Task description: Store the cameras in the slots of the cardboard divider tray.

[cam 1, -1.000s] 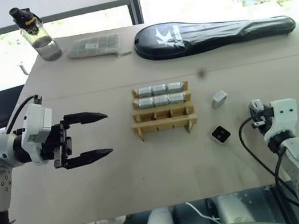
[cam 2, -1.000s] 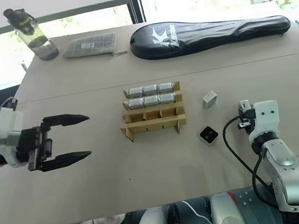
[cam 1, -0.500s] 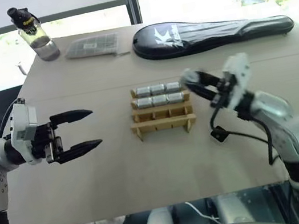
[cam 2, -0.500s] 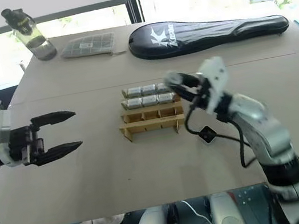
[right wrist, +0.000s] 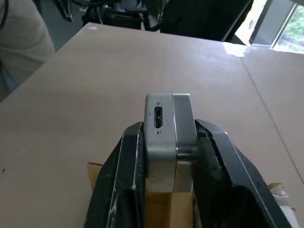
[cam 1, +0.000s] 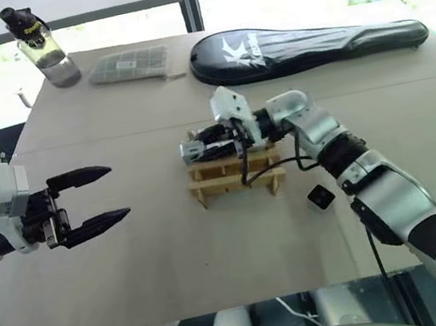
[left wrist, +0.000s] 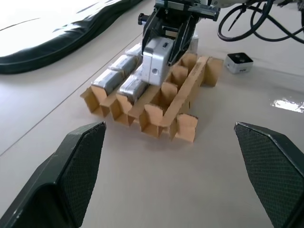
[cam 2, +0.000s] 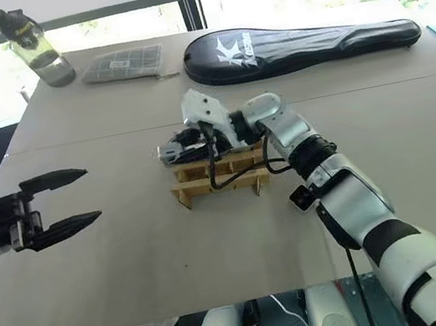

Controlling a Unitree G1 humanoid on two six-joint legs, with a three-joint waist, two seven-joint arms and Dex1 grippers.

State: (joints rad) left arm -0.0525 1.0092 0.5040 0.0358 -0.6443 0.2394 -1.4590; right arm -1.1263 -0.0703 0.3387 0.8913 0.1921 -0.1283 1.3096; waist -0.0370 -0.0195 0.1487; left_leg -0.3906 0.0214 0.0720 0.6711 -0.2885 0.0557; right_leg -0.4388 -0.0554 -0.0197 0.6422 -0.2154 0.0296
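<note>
Right gripper (cam 1: pixel 195 145), up from the table's right edge a second ago, now hangs over the cardboard divider tray (cam 1: pixel 236 178), clamped on a camera (left wrist: pixel 156 61).
Left gripper (cam 1: pixel 98 200) gapes wide near the left edge. Loose cameras lie right of the mid-table tray; filled slots (left wrist: pixel 124 78) sit in its far rows.

tray (cam 1: pixel 238 178) mid-table | loose cameras (cam 1: pixel 320 196) right | bottle (cam 1: pixel 39 48) far left

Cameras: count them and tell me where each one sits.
9, some possibly hidden by the arm: one camera in the right claw above the cardboard divider tray, two cameras loose on the table beside it, apparently six cameras filling the tray's two far rows.
</note>
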